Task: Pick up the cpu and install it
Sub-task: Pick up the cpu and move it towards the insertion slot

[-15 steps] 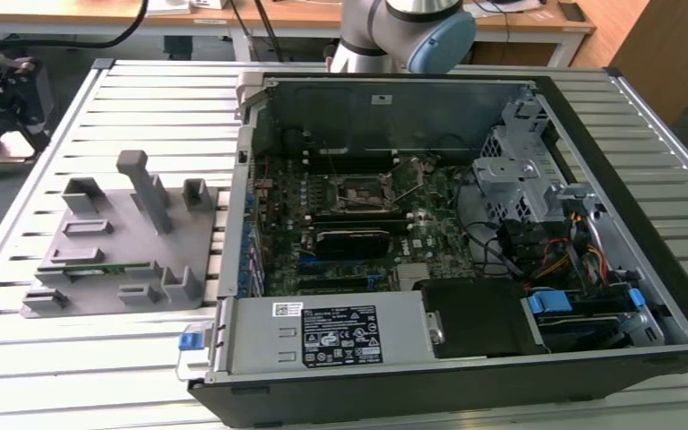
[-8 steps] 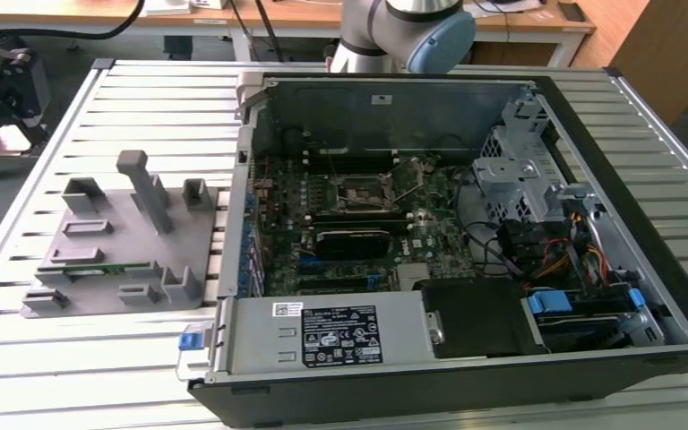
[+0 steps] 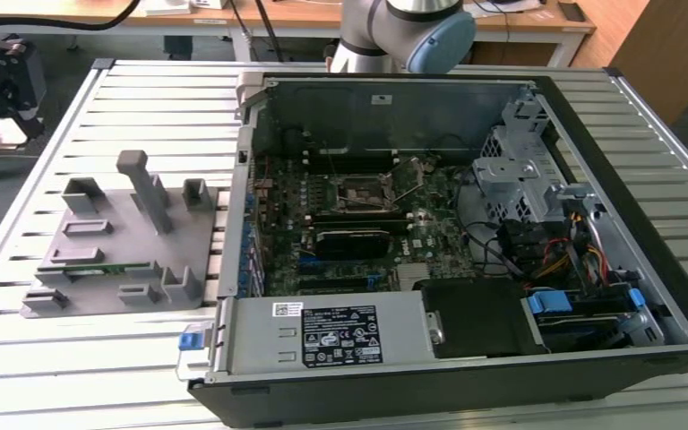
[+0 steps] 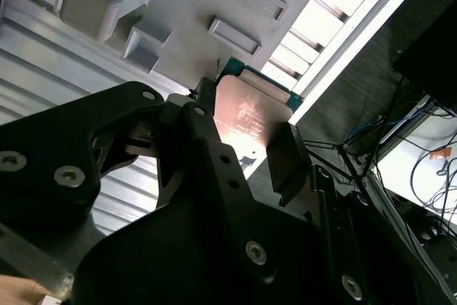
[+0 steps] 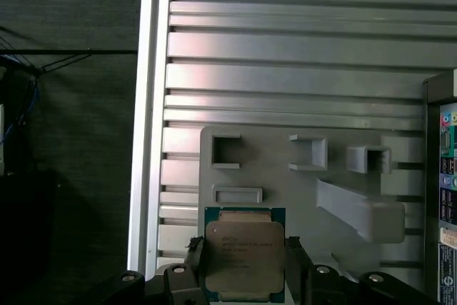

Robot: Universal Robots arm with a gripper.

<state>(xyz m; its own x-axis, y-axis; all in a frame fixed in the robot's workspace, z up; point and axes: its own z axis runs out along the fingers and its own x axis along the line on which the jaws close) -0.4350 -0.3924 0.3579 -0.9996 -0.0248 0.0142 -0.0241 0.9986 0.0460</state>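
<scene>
The cpu [image 5: 244,251] is a small square chip with a silver-grey metal lid and a green rim. My gripper [image 5: 244,256] is shut on it, one black finger [image 5: 194,253] against each opposite edge. In the second wrist view the cpu [image 4: 251,113] sits between the same fingers of the gripper [image 4: 246,132], its lid catching a reddish glare. I hold it in the air above the grey fixture [image 5: 285,176], near one of its shallow pockets. The motherboard socket [image 3: 362,190] lies in the open computer case, its metal frame raised.
The grey fixture [image 3: 117,242] stands on the slatted table [image 3: 141,107] at the exterior view's left of the case [image 3: 631,269], with tall posts and a green memory stick [image 3: 93,269]. The arm's base [image 3: 398,36] rises behind the case. Cables and drive cages crowd the case's right side.
</scene>
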